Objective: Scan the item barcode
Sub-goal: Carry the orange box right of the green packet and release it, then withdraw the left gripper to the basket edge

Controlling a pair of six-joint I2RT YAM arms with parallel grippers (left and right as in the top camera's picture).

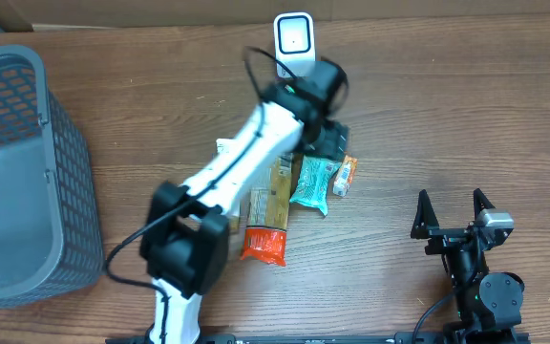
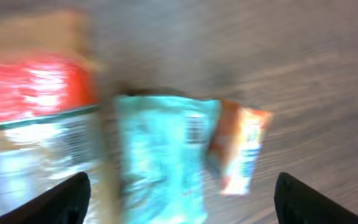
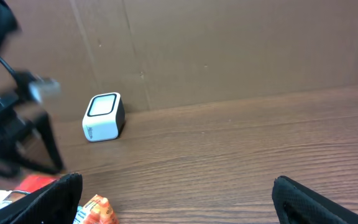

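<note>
A teal packet (image 1: 313, 183) lies in a pile of snack packets mid-table, a barcode showing on it in the blurred left wrist view (image 2: 163, 162). Beside it lies a small orange packet (image 1: 346, 175) (image 2: 244, 149) (image 3: 95, 210). The white barcode scanner (image 1: 293, 38) (image 3: 103, 116) stands at the back. My left gripper (image 1: 325, 134) (image 2: 182, 196) hangs open just above the pile, its fingers wide on either side of the teal packet, holding nothing. Over bare wood at the front right, my right gripper (image 1: 453, 212) (image 3: 176, 199) is open.
A red-ended packet (image 1: 264, 244) (image 2: 36, 87) and a tan bar (image 1: 280, 191) lie in the same pile. A grey mesh basket (image 1: 27, 172) stands at the left edge. A cardboard wall (image 3: 229, 50) closes the back of the table.
</note>
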